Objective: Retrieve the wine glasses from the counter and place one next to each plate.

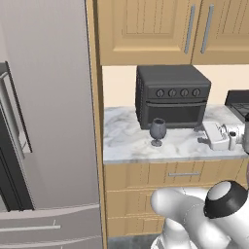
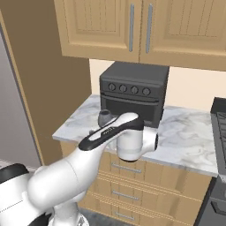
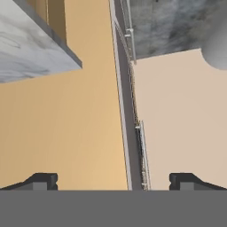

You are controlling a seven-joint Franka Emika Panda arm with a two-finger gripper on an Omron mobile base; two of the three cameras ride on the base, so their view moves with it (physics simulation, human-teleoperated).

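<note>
Your wine glass (image 1: 157,131) stands upright on the marble counter (image 1: 126,141), just before the dark toaster oven (image 1: 171,95), well away from your gripper (image 3: 113,181), whose fingers are spread wide, gripping nothing.

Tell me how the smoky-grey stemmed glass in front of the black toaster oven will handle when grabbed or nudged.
The smoky-grey stemmed glass stands upright on a thin stem and small foot, so a sideways nudge would probably tip it. Its smooth rounded bowl looks slippery and likely fragile. It seems light for its size.
</note>
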